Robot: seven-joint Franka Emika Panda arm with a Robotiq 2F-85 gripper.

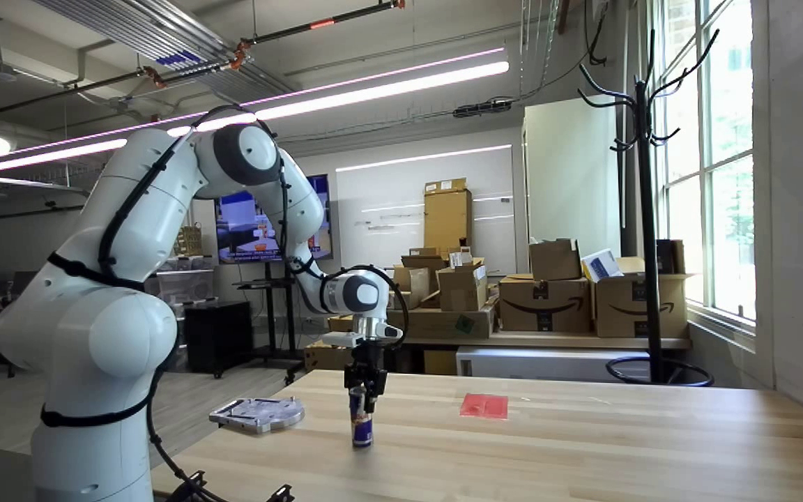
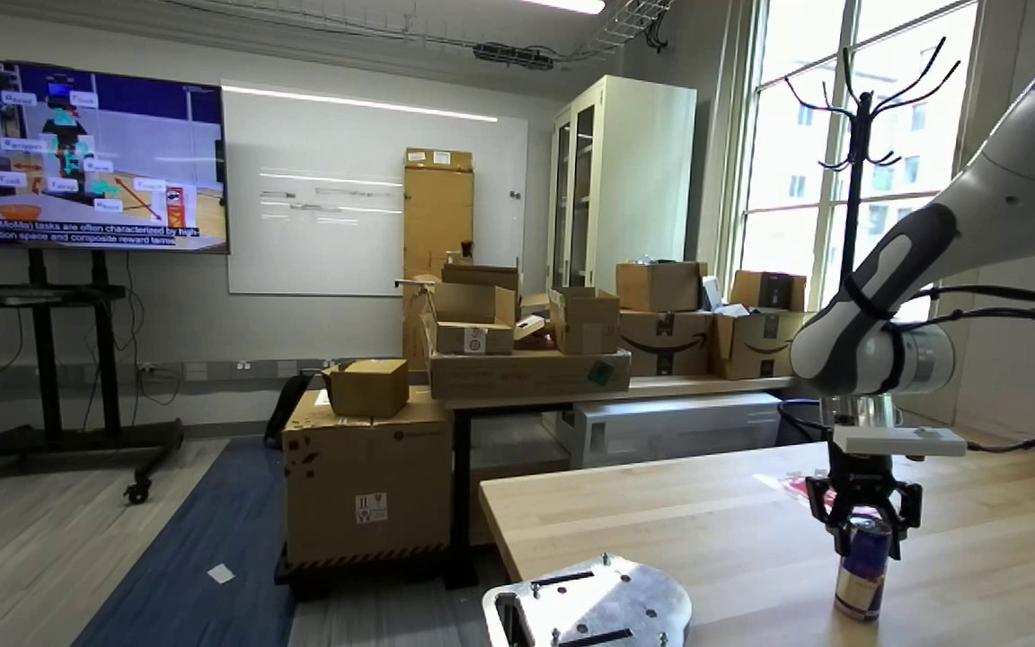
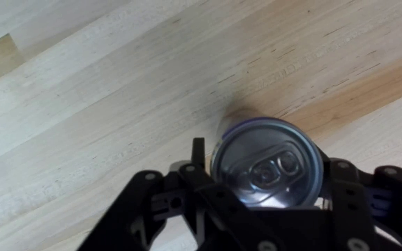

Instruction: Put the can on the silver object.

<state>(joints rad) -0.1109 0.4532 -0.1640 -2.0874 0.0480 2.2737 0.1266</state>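
Nearest in an exterior view, the white arm [image 1: 95,335] rises at the left and arches over the wooden worktop [image 1: 583,446]. Just beyond, below its wrist, the can [image 1: 362,434] stands upright on that surface, dark blue-purple with a pale area; the wrist view looks down on its silvery lid and pull tab. The end effector [image 2: 869,546] points downward, its fingers [image 3: 198,153] on opposite sides of the can's upper part; a thin strip of wood shows between one fingertip and the rim, and I cannot tell whether the can is actually gripped. Slightly farther lies the silver object [image 1: 262,411], a flat metal plate with slots and holes, apart from the can at the worktop's edge. Past them is a flat red item [image 1: 484,406] lying on the wood. Behind the worktop come a black coat stand [image 1: 645,230] beside a tall window [image 1: 729,111], stacked cardboard boxes [image 1: 523,317], and last a whiteboard [image 1: 387,181] and a lit screen [image 2: 77,162].
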